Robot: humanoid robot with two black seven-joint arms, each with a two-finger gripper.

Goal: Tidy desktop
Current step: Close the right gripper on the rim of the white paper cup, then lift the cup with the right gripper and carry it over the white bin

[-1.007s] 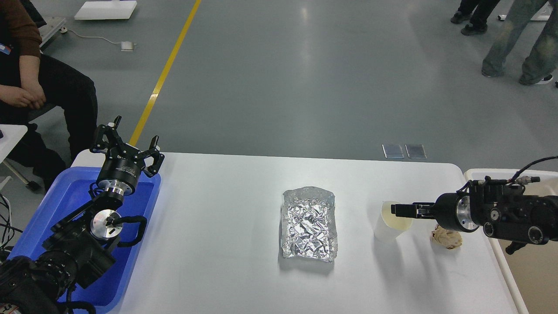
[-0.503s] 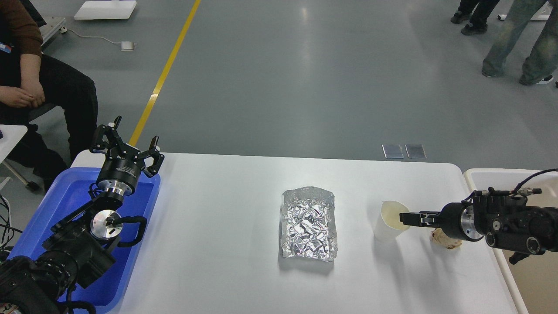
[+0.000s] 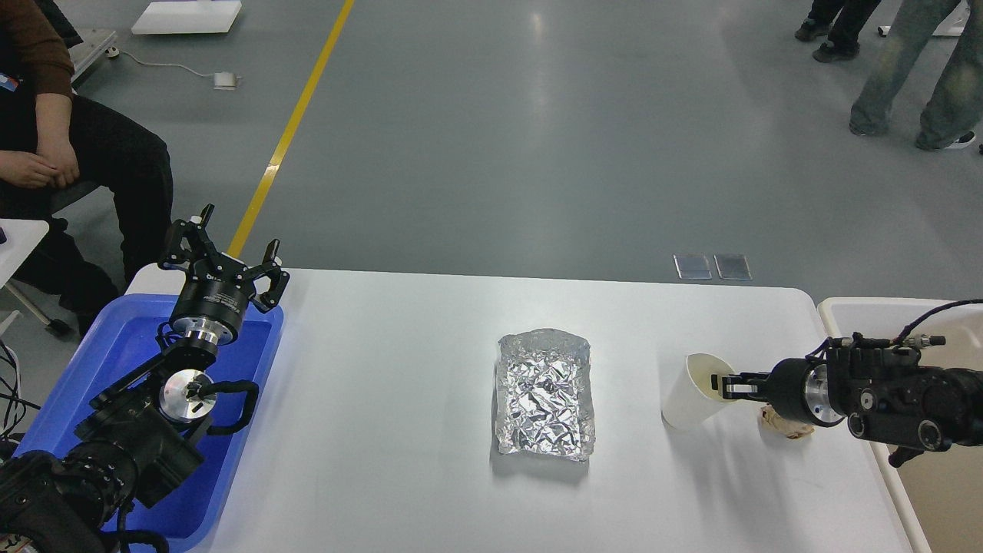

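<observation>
The white desktop carries a crumpled foil tray at its middle. To the right stands a white paper cup, tilted with its mouth toward my right arm. My right gripper is at the cup's rim, one finger inside the mouth, and is shut on the rim. A crumpled beige paper ball lies just behind the gripper, partly hidden by the wrist. My left gripper is open and empty, raised over the far end of the blue tray.
A beige open bin stands off the desktop's right edge, under my right arm. A seated person is at the far left, and people's legs show at the far right. Grey floor lies beyond the table.
My right gripper came down and closed on the cup's rim. The cup shifted right and tipped toward the arm. The left arm has not moved.
</observation>
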